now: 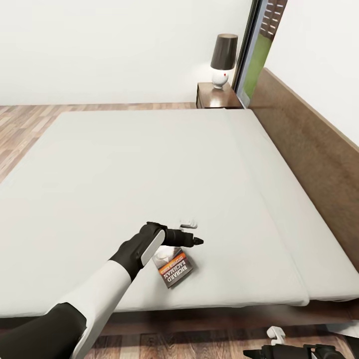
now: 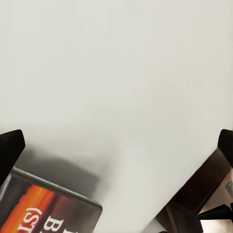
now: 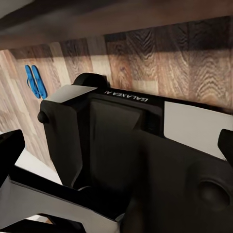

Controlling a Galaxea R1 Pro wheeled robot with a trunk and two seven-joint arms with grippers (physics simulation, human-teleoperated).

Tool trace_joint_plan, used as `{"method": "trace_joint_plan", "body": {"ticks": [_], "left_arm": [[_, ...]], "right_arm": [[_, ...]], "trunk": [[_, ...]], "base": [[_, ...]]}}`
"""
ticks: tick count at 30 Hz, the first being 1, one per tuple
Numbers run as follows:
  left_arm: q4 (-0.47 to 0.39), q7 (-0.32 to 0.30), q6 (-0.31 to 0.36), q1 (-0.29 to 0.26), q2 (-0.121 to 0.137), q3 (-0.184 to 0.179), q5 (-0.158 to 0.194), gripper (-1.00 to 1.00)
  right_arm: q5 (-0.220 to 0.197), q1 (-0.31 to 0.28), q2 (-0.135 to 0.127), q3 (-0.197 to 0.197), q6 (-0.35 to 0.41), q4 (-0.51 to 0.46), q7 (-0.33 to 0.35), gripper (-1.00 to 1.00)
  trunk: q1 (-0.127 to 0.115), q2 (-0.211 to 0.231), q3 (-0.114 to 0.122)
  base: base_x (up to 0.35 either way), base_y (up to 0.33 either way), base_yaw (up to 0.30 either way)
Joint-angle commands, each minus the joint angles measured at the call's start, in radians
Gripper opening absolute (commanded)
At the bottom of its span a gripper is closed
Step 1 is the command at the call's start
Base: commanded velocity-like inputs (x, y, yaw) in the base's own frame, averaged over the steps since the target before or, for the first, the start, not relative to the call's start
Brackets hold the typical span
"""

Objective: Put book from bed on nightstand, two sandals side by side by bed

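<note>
The book (image 1: 175, 269) lies flat on the grey mattress of the bed (image 1: 149, 169), near its front edge, orange band and white lettering up. My left gripper (image 1: 192, 233) hovers just over the book's far end. In the left wrist view its fingertips (image 2: 10, 145) stand wide apart, open and empty, with a corner of the book (image 2: 48, 208) below them. Two blue sandals (image 3: 35, 81) lie side by side on the wood floor. My right gripper (image 3: 116, 145) is open and low by the robot's base (image 3: 121, 141). The nightstand (image 1: 217, 97) stands beyond the bed's far corner.
A lamp (image 1: 223, 60) with a dark shade stands on the nightstand. The brown headboard (image 1: 309, 149) runs along the bed's right side. A tall window (image 1: 257, 55) is behind the nightstand. Wood floor (image 1: 25, 124) lies left of the bed.
</note>
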Motion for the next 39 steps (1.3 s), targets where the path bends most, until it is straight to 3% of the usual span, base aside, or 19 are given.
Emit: {"method": "trace_joint_plan", "body": {"ticks": [1,14,39], "left_arm": [[0.0,-0.002,0.004,-0.001,0.0,0.0,-0.001,1.0],[-0.001,-0.002,0.004,-0.001,0.0,0.0,-0.001,1.0],[-0.001,-0.002,0.004,-0.001,0.0,0.0,-0.001,1.0]], "right_arm": [[-0.008,0.0,0.0,0.0,0.01,0.0,0.002,1.0],[-0.008,0.0,0.0,0.0,0.01,0.0,0.002,1.0],[-0.008,0.0,0.0,0.0,0.01,0.0,0.002,1.0]], "trunk": [[0.004,-0.008,-0.004],[0.054,-0.099,-0.045],[0.069,-0.127,-0.057]], "base": [[0.0,0.0,0.0],[0.0,0.0,0.0],[0.0,0.0,0.0]]}}
